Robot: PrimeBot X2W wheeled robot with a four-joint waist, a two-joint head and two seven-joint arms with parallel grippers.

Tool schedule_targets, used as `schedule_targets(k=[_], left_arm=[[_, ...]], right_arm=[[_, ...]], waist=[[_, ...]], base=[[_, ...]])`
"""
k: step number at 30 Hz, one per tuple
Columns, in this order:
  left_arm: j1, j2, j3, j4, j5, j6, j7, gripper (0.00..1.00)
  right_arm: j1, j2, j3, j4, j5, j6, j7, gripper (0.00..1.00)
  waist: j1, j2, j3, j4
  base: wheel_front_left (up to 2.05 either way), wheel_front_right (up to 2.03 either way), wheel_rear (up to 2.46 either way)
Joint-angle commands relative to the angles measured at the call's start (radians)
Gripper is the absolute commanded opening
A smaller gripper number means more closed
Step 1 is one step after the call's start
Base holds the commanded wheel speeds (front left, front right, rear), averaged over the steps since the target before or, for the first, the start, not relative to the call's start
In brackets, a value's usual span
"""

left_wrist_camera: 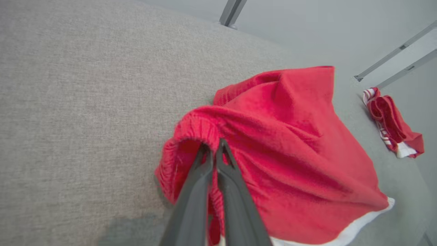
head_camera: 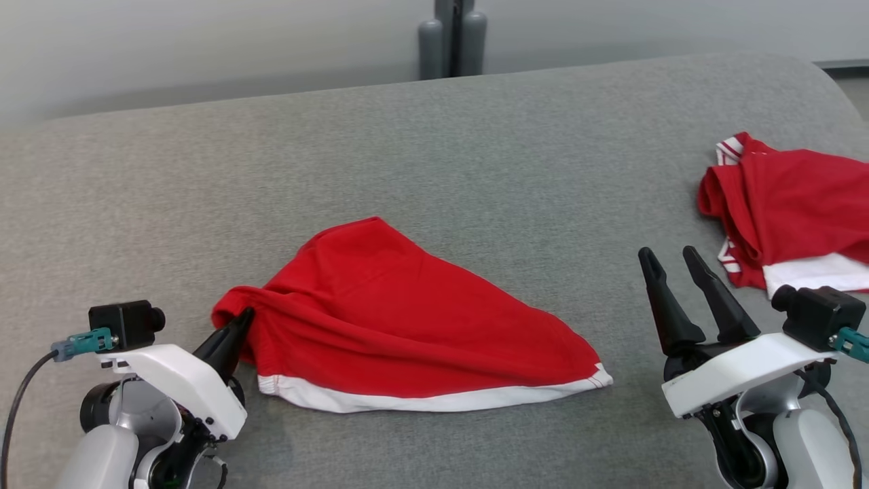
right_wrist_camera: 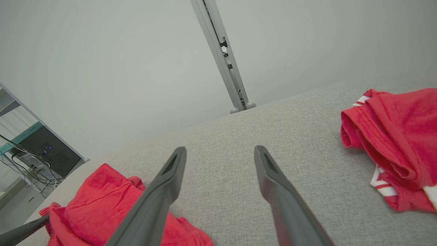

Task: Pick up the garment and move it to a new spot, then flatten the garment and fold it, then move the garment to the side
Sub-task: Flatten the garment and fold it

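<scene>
Right now the left gripper (head_camera: 243, 318) is pinched together on the gathered left end of the red cloth garment (head_camera: 407, 326). The garment is a soft triangular heap with a white hem band, lying in the middle of the grey fabric-covered table (head_camera: 475, 136). In the left wrist view both dark fingers are closed on a ribbed fold there, with cloth bulging round the tips. The right gripper (head_camera: 667, 252) hangs with its fingers spread apart and nothing between them. It sits to the garment's right and clear of it, between it and a second red garment with white stripes (head_camera: 794, 204) crumpled near the table's right edge.

Several things could go wrong from here. The hold looks to be on one small bunch at the edge, so a quick lift might let the fold slide out of the fingers. Carried from a single point, the cloth would probably hang in a rope and land more crumpled than it lies now, making the flattening harder. A low drag could catch the hem on the rough table covering and roll it under. A new spot chosen too far right might overlap the striped garment.

No brand, label or lettering can be read on either garment or on the grippers. The dark box with small lights (right_wrist_camera: 47, 150) in the right wrist view is too small to make out.
</scene>
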Motion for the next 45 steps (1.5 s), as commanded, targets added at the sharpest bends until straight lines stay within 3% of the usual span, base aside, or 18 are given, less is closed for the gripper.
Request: schedule_targets(k=[1,6,7,9,17,24,30,38,45], left_arm=[[-0.017,0.003,-0.001,0.02,0.015,0.009,-0.009,0.0],[-0.039,0.003,-0.016,0.107,0.047,0.012,-0.045,0.0],[-0.037,0.002,-0.016,0.117,0.045,0.008,-0.052,0.21],[-0.035,0.002,-0.014,0.12,0.038,-0.004,-0.069,1.0],[0.026,0.029,-0.004,-0.023,0.061,-0.024,-0.18,1.0],[0.107,0.032,0.011,-0.199,0.101,0.034,-0.239,1.0],[0.165,0.046,-0.016,-0.228,0.09,0.054,-0.168,1.0],[0.18,0.063,-0.072,-0.147,0.02,0.028,-0.003,1.0],[0.2,0.126,-0.029,-0.158,0.044,0.069,-0.002,1.0]], right_arm=[[-0.013,-0.004,0.002,0.004,-0.004,0.0,-0.009,1.0],[-0.011,-0.006,0.007,0.013,-0.002,0.0,-0.02,1.0],[-0.01,-0.007,0.007,0.015,-0.001,0.0,-0.021,1.0],[-0.007,-0.008,0.006,0.017,-0.001,0.0,-0.022,1.0],[0.002,-0.035,-0.002,0.013,-0.03,0.0,-0.063,1.0],[0.006,-0.048,-0.062,0.002,-0.103,0.0,-0.146,1.0],[0.012,-0.047,-0.092,0.002,-0.118,0.0,-0.156,1.0],[0.014,-0.033,-0.089,0.024,-0.115,0.0,-0.133,1.0],[0.017,-0.036,-0.099,0.033,-0.115,0.0,-0.133,1.0]], waist=[[0.0,0.0,0.008,-0.017],[0.0,0.0,0.012,-0.035],[0.0,0.0,0.011,-0.035],[0.0,0.0,0.008,-0.033],[0.0,0.0,-0.023,0.02],[0.0,0.0,-0.046,0.056],[0.0,0.0,-0.059,0.065],[0.0,0.0,-0.058,0.068],[0.0,0.0,-0.053,0.064]], base=[[0.0,0.0,0.0],[0.0,0.0,0.0],[0.0,0.0,0.0],[0.0,0.0,0.0],[0.0,0.0,0.0],[0.0,0.0,0.0],[0.0,0.0,0.0],[0.0,0.0,0.0],[0.0,0.0,0.0]])
